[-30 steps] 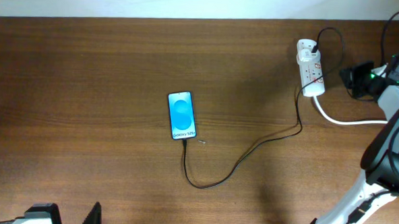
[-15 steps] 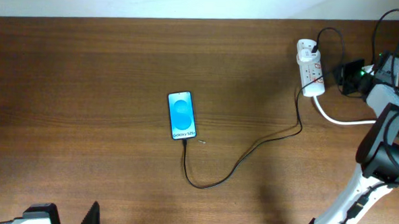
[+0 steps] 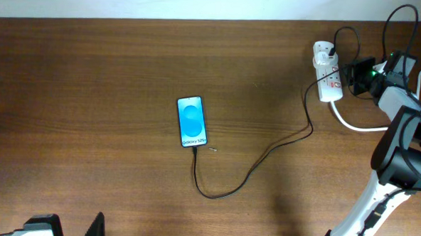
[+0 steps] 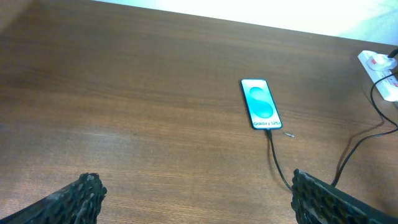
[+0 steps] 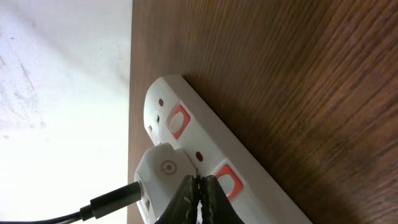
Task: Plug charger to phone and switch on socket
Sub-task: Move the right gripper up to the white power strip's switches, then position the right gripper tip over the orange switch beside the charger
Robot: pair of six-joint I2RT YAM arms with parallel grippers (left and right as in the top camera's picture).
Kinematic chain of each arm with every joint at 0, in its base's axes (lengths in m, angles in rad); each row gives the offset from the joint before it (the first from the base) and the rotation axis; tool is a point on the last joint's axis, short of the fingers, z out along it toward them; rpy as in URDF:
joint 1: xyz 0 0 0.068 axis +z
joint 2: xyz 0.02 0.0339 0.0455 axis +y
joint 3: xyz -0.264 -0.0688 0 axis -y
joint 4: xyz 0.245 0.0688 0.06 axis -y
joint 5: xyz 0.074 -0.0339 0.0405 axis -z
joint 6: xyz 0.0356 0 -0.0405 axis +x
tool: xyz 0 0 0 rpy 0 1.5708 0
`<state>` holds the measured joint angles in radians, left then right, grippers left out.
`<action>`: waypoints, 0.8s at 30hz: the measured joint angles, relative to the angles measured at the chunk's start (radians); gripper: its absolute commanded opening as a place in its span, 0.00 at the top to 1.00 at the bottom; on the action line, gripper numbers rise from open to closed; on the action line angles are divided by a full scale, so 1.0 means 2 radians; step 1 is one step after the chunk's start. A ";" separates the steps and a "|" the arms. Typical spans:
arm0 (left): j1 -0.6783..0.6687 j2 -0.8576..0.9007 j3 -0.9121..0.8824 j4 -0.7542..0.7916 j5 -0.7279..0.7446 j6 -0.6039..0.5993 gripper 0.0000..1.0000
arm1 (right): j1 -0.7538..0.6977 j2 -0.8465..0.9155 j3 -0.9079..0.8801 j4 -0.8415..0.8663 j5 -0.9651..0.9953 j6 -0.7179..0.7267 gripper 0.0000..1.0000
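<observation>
The slim smartphone with the bright blue screen (image 3: pixel 192 121) lies face up mid-frame on the dark wooden counter (image 3: pixel 90 91). The thin black charger cable (image 3: pixel 262 157) loops from its lower edge up to the small white power strip with red switches (image 3: pixel 327 72) at the upper right. The right jaws are pinched together on nothing, tips right at the strip beside a red switch (image 5: pixel 227 178); the left jaws gape wide and empty at the bottom left.
</observation>
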<state>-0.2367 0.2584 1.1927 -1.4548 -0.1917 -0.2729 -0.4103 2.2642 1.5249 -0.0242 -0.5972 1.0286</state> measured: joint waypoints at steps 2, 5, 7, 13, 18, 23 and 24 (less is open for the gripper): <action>0.000 0.000 0.000 0.000 0.000 0.000 0.01 | 0.000 0.000 0.000 0.000 -0.002 0.000 0.96; 0.000 0.000 0.000 0.000 0.000 0.000 0.01 | 0.004 0.000 0.000 0.000 -0.003 0.000 0.96; 0.000 0.000 0.000 0.000 0.000 0.000 0.01 | 0.008 0.000 0.000 0.000 -0.003 0.001 0.96; 0.000 0.000 0.000 0.000 0.000 0.000 0.01 | 0.017 0.000 0.000 -0.021 0.008 0.004 0.96; 0.000 0.000 0.000 0.000 0.000 0.000 0.01 | 0.022 0.000 0.000 -0.027 0.020 0.006 0.96; 0.000 0.000 0.000 0.000 0.000 0.000 0.01 | 0.022 0.000 0.000 -0.026 0.025 0.006 0.96; 0.000 0.000 0.000 0.000 0.000 0.000 0.01 | 0.022 0.000 0.000 -0.025 0.026 0.006 0.96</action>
<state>-0.2363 0.2584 1.1927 -1.4544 -0.1921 -0.2729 -0.3664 2.2642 1.5249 -0.0750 -0.5461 1.0401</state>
